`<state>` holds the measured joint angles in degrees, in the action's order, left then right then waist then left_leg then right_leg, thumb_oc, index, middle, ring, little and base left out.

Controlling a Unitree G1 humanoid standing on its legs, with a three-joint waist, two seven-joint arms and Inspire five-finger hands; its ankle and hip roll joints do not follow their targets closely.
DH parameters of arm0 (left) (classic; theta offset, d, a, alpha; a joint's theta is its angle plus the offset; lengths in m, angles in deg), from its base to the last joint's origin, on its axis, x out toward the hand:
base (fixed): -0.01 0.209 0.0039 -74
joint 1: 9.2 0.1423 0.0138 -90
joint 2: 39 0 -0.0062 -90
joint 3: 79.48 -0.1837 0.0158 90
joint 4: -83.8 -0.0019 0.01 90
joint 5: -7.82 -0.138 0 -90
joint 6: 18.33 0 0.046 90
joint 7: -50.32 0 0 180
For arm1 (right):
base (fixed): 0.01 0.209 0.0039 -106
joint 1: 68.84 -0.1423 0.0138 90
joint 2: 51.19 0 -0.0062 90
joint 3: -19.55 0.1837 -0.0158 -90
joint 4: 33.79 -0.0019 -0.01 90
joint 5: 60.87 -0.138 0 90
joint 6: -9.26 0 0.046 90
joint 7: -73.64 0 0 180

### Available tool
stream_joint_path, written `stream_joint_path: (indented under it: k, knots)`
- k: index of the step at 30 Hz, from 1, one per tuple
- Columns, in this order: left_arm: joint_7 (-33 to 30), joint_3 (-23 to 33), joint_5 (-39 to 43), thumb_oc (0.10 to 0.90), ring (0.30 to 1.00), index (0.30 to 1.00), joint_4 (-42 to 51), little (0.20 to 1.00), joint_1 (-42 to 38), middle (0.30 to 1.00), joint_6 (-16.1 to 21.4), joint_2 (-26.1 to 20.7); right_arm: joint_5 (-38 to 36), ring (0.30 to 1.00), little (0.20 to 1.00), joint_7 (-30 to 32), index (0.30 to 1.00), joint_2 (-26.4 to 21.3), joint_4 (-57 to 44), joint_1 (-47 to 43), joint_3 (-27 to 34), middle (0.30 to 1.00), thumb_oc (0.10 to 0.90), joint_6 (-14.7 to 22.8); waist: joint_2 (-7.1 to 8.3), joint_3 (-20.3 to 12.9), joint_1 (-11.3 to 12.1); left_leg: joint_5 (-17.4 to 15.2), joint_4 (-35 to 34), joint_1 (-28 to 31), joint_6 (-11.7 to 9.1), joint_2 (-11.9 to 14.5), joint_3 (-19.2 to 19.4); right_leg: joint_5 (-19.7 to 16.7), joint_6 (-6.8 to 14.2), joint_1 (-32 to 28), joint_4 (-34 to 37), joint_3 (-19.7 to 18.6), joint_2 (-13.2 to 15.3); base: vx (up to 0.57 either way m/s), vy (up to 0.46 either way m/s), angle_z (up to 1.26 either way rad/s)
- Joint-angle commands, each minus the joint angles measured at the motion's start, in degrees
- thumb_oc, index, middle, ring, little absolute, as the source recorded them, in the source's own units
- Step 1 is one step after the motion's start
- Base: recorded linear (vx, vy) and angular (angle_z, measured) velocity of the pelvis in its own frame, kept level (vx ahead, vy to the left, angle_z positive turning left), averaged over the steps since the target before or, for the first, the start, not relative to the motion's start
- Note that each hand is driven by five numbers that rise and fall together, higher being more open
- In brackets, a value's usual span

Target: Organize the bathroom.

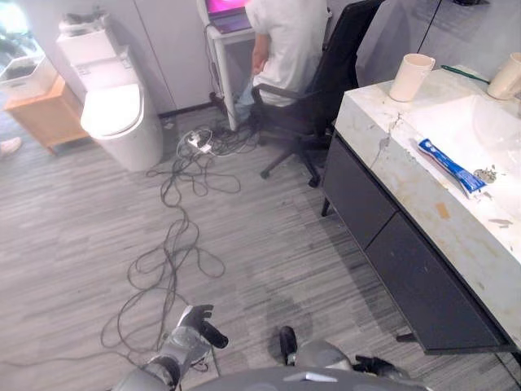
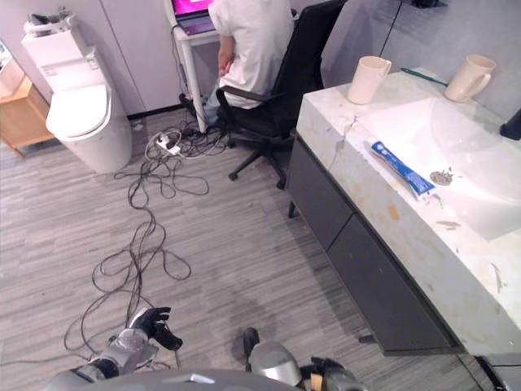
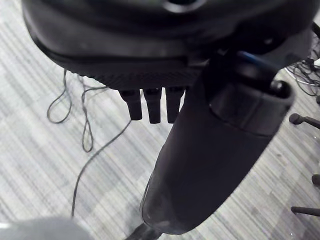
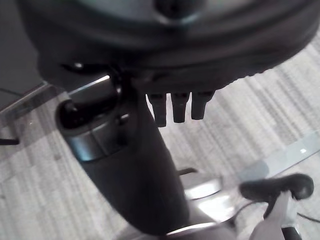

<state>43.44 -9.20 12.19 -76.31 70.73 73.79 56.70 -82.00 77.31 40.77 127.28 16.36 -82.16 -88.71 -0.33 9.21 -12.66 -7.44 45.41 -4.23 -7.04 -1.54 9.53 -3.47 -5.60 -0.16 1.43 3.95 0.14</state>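
A marble vanity top (image 1: 383,155) with a white sink (image 1: 488,130) runs along the right. On it lie a blue toothpaste tube (image 1: 452,167), a cream cup (image 1: 412,76) at the left end, a second cup (image 1: 506,76) at the back and a green toothbrush (image 1: 466,74) between them. The sink's drain sits by the tube. My left hand (image 1: 195,326) hangs low over the floor, far from the vanity, fingers relaxed and empty. My right hand (image 4: 135,170) also hangs over the floor, its fingers (image 4: 180,107) loose and holding nothing.
A person sits on a black office chair (image 1: 317,98) at a desk beyond the vanity. A white toilet (image 1: 114,114) and a wooden cabinet (image 1: 41,114) stand at the far left. Loose cables (image 1: 175,236) trail across the grey floor. Dark drawers (image 1: 383,236) front the vanity.
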Motion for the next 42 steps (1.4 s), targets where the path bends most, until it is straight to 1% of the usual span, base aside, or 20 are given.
stream_joint_path:
  k: [1,3,4,6,12,16,20,21,23,24,25,28,32,34,35,36,39,40,41,42]
  knots:
    - [-1.8,-1.4,1.3,0.8,0.9,0.9,2.8,0.9,-0.9,0.9,-0.5,-2.3,0.0,0.9,0.9,0.2,0.9,-1.5,-0.3,1.8,-1.4,0.9,0.8,-0.1,5.33,-0.6,0.2,5.9,-17.7,-2.1,4.9,5.5,1.2,2.2,9.6,0.7,-5.4,-0.3,0.9,0.24,0.236,-1.06]
    - [-2.4,-1.0,2.1,0.8,0.9,0.9,3.1,0.9,-0.2,0.9,-0.6,-2.8,-0.8,0.9,0.9,0.8,0.9,-0.9,0.3,1.0,-2.4,0.9,0.8,1.0,5.07,-0.6,1.2,5.6,-26.5,-2.2,5.7,6.4,-0.3,3.2,10.3,0.4,-5.5,-2.4,0.7,0.3,0.309,-1.26]
    - [-3.1,-1.2,2.8,0.8,0.9,0.9,2.6,0.9,0.9,0.9,0.1,-3.3,-0.5,0.9,0.9,1.0,0.9,-0.3,0.8,0.3,-3.4,0.9,0.8,1.7,3.94,-0.2,3.0,8.3,-36.3,-2.0,4.4,7.8,-6.2,5.0,11.1,-0.9,-5.8,-5.2,-0.4,0.33,0.306,-1.32]
    - [-3.3,-0.3,1.6,0.8,0.9,0.9,1.6,0.9,2.7,0.9,1.0,-3.5,0.7,0.9,0.9,1.1,0.9,0.0,0.9,0.3,-3.8,0.9,0.8,2.1,2.76,0.1,4.6,11.3,-41.1,-3.6,3.4,9.2,-9.1,7.4,11.4,-2.3,-6.5,-8.3,-1.0,0.38,0.337,-1.46]
    - [-0.7,1.1,0.1,0.8,0.9,0.9,-0.6,0.9,4.6,0.9,1.8,-3.9,0.8,0.9,0.9,1.6,0.9,0.0,2.2,1.4,-0.1,0.9,0.8,2.0,-0.5,-0.9,3.3,9.1,-46.3,4.0,3.9,8.6,-4.6,9.2,14.4,-0.7,-11.0,-5.9,2.9,0.28,0.267,-1.47]
    - [-0.4,0.5,-1.4,0.8,0.9,0.9,-1.4,0.9,5.6,0.9,1.1,-4.0,1.7,0.9,0.9,1.7,0.9,0.5,1.5,2.9,0.8,0.9,0.8,3.8,-2.42,-0.7,1.8,6.1,-47.5,7.8,5.7,6.9,-1.2,8.1,16.1,5.9,-20.4,-4.4,5.1,0.15,0.16,-0.59]
    - [-2.0,0.9,1.5,0.8,0.9,0.9,-1.8,0.9,6.1,0.9,0.7,-4.2,5.0,0.9,0.9,0.1,0.9,0.5,0.7,1.7,0.2,0.9,0.8,4.4,-1.33,-0.7,2.3,4.7,-47.2,8.9,5.6,6.0,4.6,5.2,17.2,8.0,-15.6,2.3,8.2,0.1,0.005,-0.84]
    - [-2.5,1.6,2.0,0.8,0.9,0.9,-2.1,0.9,5.9,0.9,0.9,-4.2,5.9,0.9,0.9,-0.3,0.9,0.7,0.4,1.1,-0.6,0.9,0.8,4.7,0.35,-0.6,2.7,3.5,-47.6,10.2,5.4,4.8,9.0,0.3,18.1,9.6,-8.9,8.2,10.5,0.13,-0.083,-1.17]
    - [-2.9,1.6,1.7,0.8,0.9,0.9,-2.2,0.9,5.9,0.9,1.2,-4.2,5.4,0.9,0.9,-0.1,0.9,0.9,0.1,0.9,-1.2,0.9,0.8,4.4,1.07,-0.4,3.1,1.8,-48.2,11.8,5.2,4.4,10.9,-2.4,19.5,10.3,-5.2,11.9,11.6,0.24,-0.111,-1.29]
    - [-3.9,1.4,2.2,0.8,0.9,0.9,-1.9,0.9,6.0,0.9,1.5,-4.0,6.0,0.9,0.9,-0.3,0.9,1.2,-0.1,0.8,-1.5,0.9,0.8,3.7,2.14,0.1,3.6,0.5,-48.7,13.7,5.4,4.4,13.8,-6.7,20.2,11.7,-2.1,17.1,13.2,0.27,-0.109,-1.22]
    - [-4.0,1.4,2.3,0.8,0.9,0.9,-1.9,0.9,6.1,0.9,1.5,-4.0,6.1,0.9,0.9,-0.3,0.9,1.2,-0.1,0.8,-1.4,0.9,0.8,3.6,2.02,0.2,3.8,0.1,-49.0,14.2,5.5,4.5,14.0,-7.1,20.3,11.3,-1.5,17.4,13.0,0.28,-0.169,-1.08]
    - [-5.4,1.5,0.0,0.8,0.9,0.9,-1.3,0.9,6.1,0.9,2.2,-3.7,5.9,0.9,0.9,-0.8,0.9,1.7,1.4,1.9,-0.9,0.9,0.8,2.8,2.5,0.5,3.8,-1.5,-49.9,17.2,7.0,4.5,14.3,-7.6,19.5,12.3,-2.0,18.0,12.1,0.26,-0.134,-0.59]
    - [-4.0,1.7,1.1,0.8,0.9,0.9,-0.8,0.9,5.6,0.9,1.0,-3.8,4.2,0.9,0.9,-0.2,0.9,1.5,3.0,3.6,-0.6,0.9,0.8,3.0,1.4,-0.9,2.8,-1.8,-45.0,18.0,5.4,6.6,11.5,-3.9,16.2,10.8,-3.8,14.5,8.7,0.31,-0.178,-0.04]
    - [-3.8,2.0,0.2,0.8,0.9,0.9,-0.8,0.9,5.5,0.9,0.9,-3.8,4.7,0.9,0.9,-0.3,0.9,1.2,3.0,3.9,-0.3,0.9,0.8,2.7,1.01,-1.2,2.7,0.4,-40.8,17.7,3.8,8.1,11.1,-3.1,15.0,9.7,-3.6,14.5,7.6,0.12,-0.151,0.04]
    - [-3.6,2.2,0.5,0.8,0.9,0.9,-0.8,0.9,5.3,0.9,0.7,-3.8,4.6,0.9,0.9,-0.3,0.9,0.7,2.6,4.0,-0.4,0.9,0.8,2.2,1.47,-1.4,2.6,5.2,-34.0,15.3,2.0,9.5,11.2,-2.9,12.8,8.5,-2.9,15.0,6.9,0.28,-0.299,-0.02]
    - [-3.9,2.8,2.2,0.8,0.9,0.9,-0.5,0.9,5.1,0.9,1.2,-3.7,5.2,0.9,0.9,-1.0,0.9,-0.1,1.8,4.3,-0.7,0.9,0.8,2.4,2.1,-1.1,3.4,9.4,-20.2,10.3,0.1,10.5,8.7,-0.4,10.5,4.3,-1.7,13.1,4.9,0.34,-0.301,-0.06]
    - [-4.8,3.4,3.6,0.8,0.9,0.9,-0.5,0.9,5.5,0.9,2.3,-3.6,6.4,0.9,0.9,-1.3,0.9,-1.0,0.9,4.2,-1.1,0.9,0.8,3.0,3.65,0.0,5.1,9.1,-7.7,1.7,0.9,9.5,4.8,1.7,8.7,0.5,-1.7,10.6,4.5,0.27,-0.098,-0.4]
    - [-5.2,3.8,3.6,0.8,0.9,0.9,-0.3,0.9,5.6,0.9,2.9,-3.6,6.5,0.9,0.9,-1.3,0.9,-1.2,0.7,4.0,-0.9,0.9,0.8,3.1,4.1,0.5,5.9,6.7,-7.8,-0.5,2.6,9.7,4.4,2.5,8.6,-0.9,-2.0,9.6,4.3,0.19,0.011,-0.7]
    - [-5.2,3.8,3.6,0.8,0.9,0.9,-0.3,0.9,5.6,0.9,2.9,-3.6,6.6,0.9,0.9,-1.3,0.9,-1.2,0.7,4.0,-0.9,0.9,0.8,3.1,4.1,0.5,5.9,6.5,-8.0,-0.5,2.7,9.7,4.4,2.6,8.6,-1.0,-2.0,9.6,4.3,0.24,0.096,-0.72]
    - [-5.4,4.0,3.6,0.8,0.9,0.9,-0.1,0.9,5.5,0.9,3.3,-3.6,6.9,0.9,0.9,-1.3,0.9,-1.0,1.1,3.6,-0.7,0.9,0.8,3.8,4.22,0.7,6.4,4.7,-13.2,-0.2,4.2,9.0,4.4,3.1,9.0,-2.2,-1.8,8.4,4.0,0.22,0.149,-0.48]
